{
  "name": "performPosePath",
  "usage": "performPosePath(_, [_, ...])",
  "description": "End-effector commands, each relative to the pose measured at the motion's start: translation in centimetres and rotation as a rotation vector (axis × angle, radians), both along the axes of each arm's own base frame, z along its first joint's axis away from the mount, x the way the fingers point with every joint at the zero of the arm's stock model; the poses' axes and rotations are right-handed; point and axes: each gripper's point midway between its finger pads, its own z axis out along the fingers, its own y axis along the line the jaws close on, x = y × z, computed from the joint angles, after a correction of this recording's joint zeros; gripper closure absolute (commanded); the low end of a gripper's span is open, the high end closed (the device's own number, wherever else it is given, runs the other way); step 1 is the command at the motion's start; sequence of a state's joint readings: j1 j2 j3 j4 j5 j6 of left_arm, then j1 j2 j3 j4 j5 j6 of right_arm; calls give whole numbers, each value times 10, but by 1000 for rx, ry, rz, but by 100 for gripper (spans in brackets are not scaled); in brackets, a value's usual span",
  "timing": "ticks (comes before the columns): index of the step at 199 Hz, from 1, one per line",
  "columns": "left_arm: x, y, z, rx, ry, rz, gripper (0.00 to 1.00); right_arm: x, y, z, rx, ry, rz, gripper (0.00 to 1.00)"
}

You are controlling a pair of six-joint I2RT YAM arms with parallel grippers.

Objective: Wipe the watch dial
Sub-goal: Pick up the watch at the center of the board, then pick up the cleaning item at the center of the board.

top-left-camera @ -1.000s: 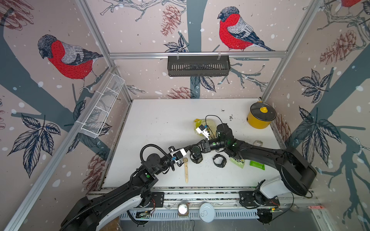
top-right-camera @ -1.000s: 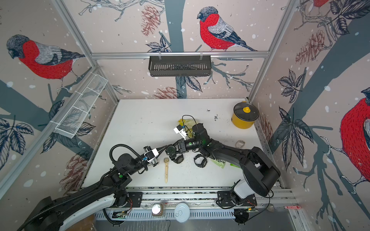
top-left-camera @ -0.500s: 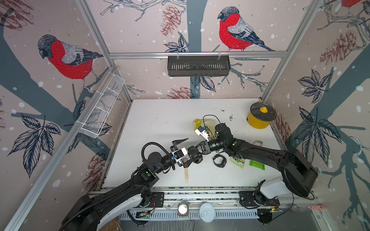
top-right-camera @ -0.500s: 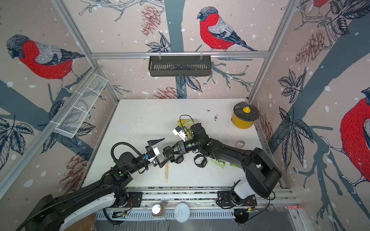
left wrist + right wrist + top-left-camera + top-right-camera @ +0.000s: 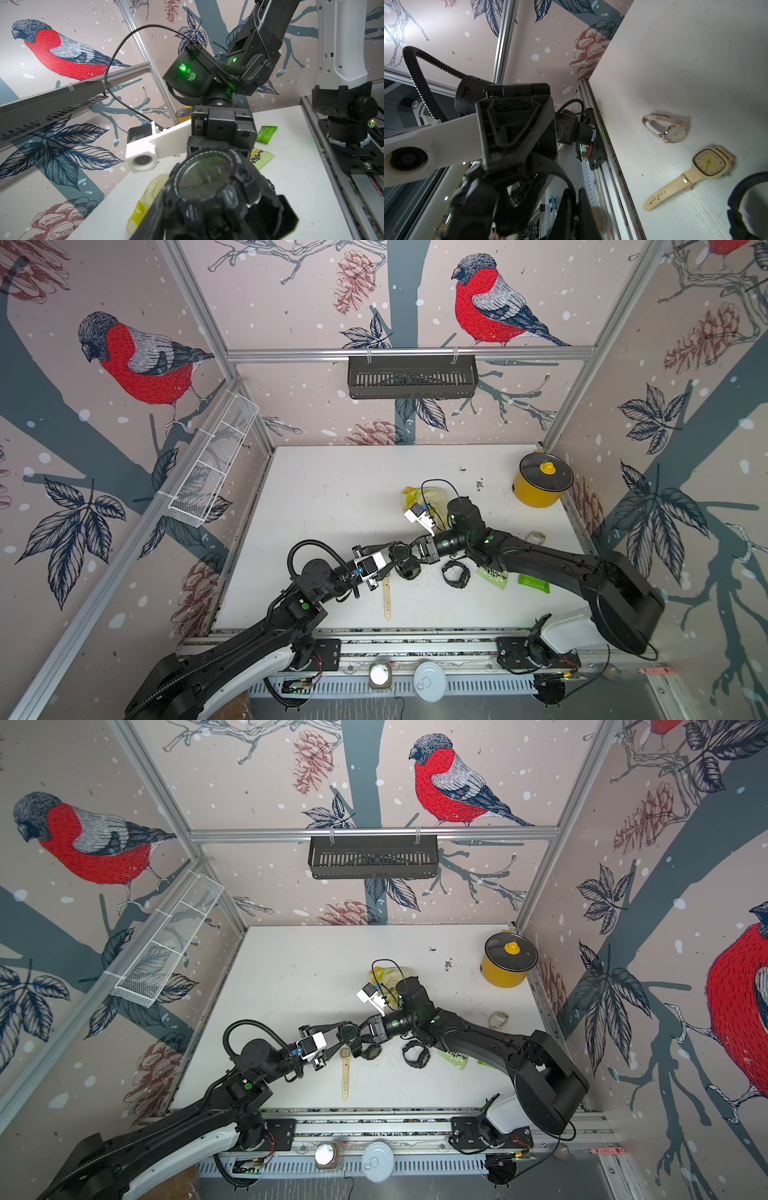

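Observation:
A black watch hangs above the table's front middle, its round dial facing the left wrist camera. My right gripper is shut on its strap from the right. My left gripper reaches in from the left, one finger on each side of the watch's lower part. That area is blurred, so I cannot see whether the fingers press on it. A crumpled yellow-white cloth lies on the table behind the right wrist.
A tan square watch lies below the grippers, with two more black watches beside it. A pale-strapped round watch lies further off. Green packets sit under the right arm. A yellow pot stands at the back right.
My left gripper spread wide beside the raised watch, then narrowed around it. The right arm shifted the watch slightly left and kept its hold.

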State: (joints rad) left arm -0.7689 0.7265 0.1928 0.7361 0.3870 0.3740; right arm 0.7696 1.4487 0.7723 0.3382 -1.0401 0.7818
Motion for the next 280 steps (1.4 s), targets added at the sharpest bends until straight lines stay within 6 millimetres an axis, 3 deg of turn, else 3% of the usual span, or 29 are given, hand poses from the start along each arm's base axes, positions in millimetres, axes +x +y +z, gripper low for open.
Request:
performPosePath(1, [-7, -3, 5, -9, -34, -43, 54, -3, -2, 5, 27, -31, 21, 98])
performPosePath(19, [-6, -3, 1, 2, -27, -37, 52, -5, -4, 5, 29, -38, 25, 98])
performPosePath(44, [-3, 0, 1, 5, -33, -5, 70, -6, -7, 7, 29, -54, 25, 98])
performPosePath(83, [-6, -3, 7, -3, -35, -40, 84, -11, -2, 3, 24, -48, 35, 98])
performPosePath(108, [-7, -8, 5, 10, -25, -64, 98, -13, 3, 1, 29, -44, 41, 98])
performPosePath(123, [-6, -9, 3, 17, -23, -65, 100, -7, 2, -3, 14, -42, 16, 90])
performPosePath(135, [-4, -8, -2, 29, -28, -52, 100, 11, -4, -9, -16, -44, -59, 82])
performPosePath(142, [-1, -8, -7, 47, -31, -34, 100, 24, -10, -12, -35, -51, -121, 70])
performPosePath(156, [9, -2, -15, 75, -37, 36, 100, 66, -33, -22, -120, -111, -309, 59])
performPosePath(186, [24, 12, -27, 112, -63, 164, 100, 137, -81, -31, -305, -354, -606, 50])
performPosePath(214, [39, 29, -37, 128, -83, 300, 100, 195, -116, -54, -593, -538, -810, 47])
performPosePath(251, [76, 54, -48, 131, -37, 499, 100, 244, -121, -84, -817, -663, -863, 45])
performPosePath(280, [98, 56, -64, 149, 11, 530, 100, 267, -111, -109, -904, -681, -850, 44])
